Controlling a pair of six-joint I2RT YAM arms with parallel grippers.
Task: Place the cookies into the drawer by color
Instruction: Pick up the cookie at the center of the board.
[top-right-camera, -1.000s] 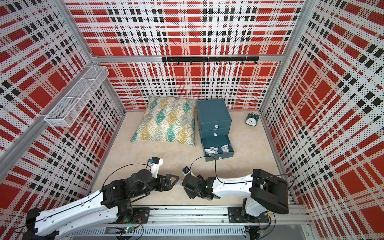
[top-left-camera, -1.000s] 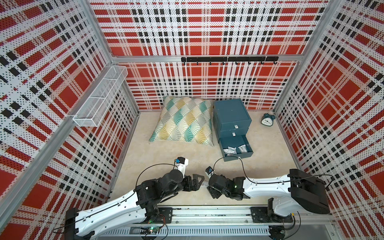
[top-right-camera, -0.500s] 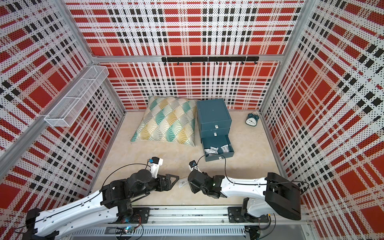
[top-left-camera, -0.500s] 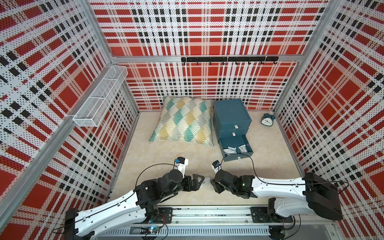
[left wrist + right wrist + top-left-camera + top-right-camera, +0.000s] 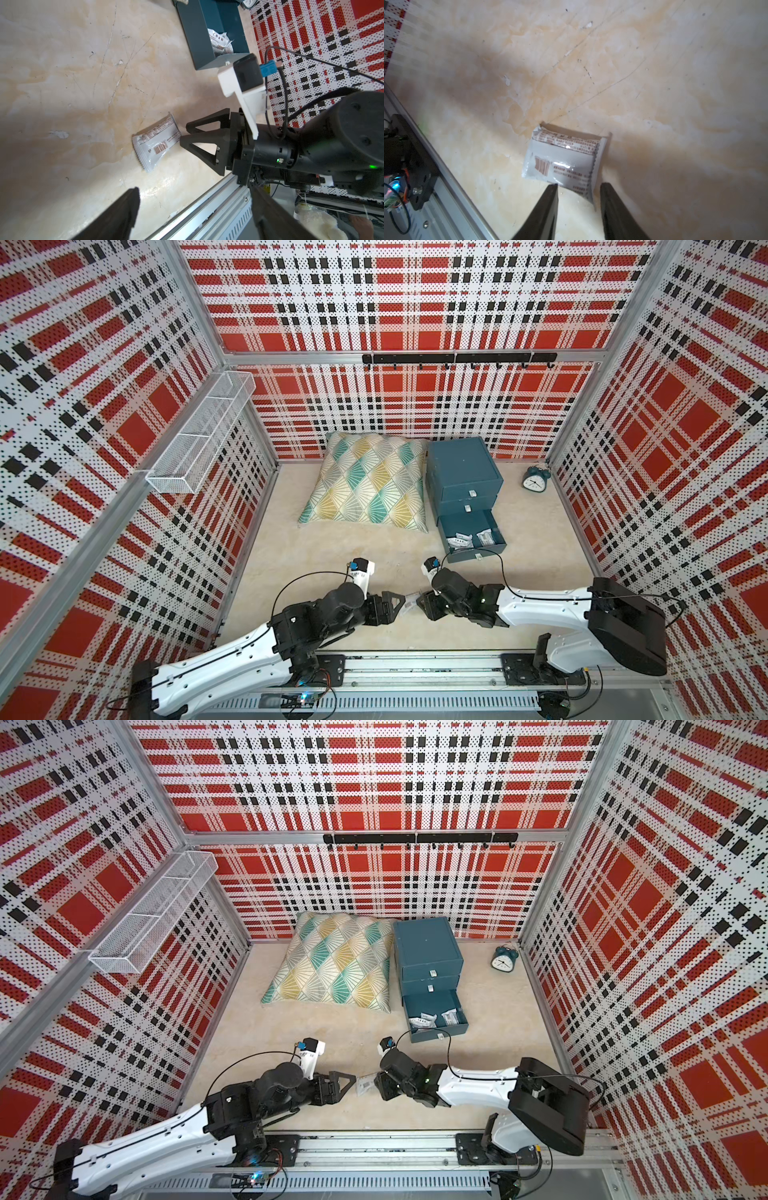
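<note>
white packet (image 5: 562,164): print blurred | right tool (image 5: 579,185): cut by edge | packets (image 5: 471,538) in drawer (image 5: 461,464): print unreadable

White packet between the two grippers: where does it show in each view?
Both top views: white packet low centre, just beyond the metal rail.
Left wrist: mid-frame, at the right gripper tips.
Right wrist: just beyond that gripper's own fingers.
Shared landmark: the metal rail, in every view.
</note>
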